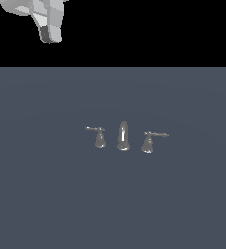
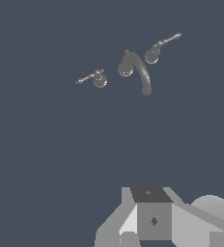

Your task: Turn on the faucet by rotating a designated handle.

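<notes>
- Ext view: faucet (image 1: 123, 136) mid counter (image 1: 47, 194); handle (image 1: 99, 136) on ext view's left of spout; gripper (image 1: 50, 34) high, well apart.
- Wrist view: spout's curve seen from above.
- Jaws' state: can't tell.
- No readable writing.

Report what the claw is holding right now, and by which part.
Nothing is held. The claw hangs far above the faucet, apart from the handle and touching none of the three chrome pieces. Whether its jaws stand open or shut cannot be told.

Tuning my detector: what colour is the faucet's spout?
Shiny silver-grey chrome spout, clearest in the exterior view.
</notes>
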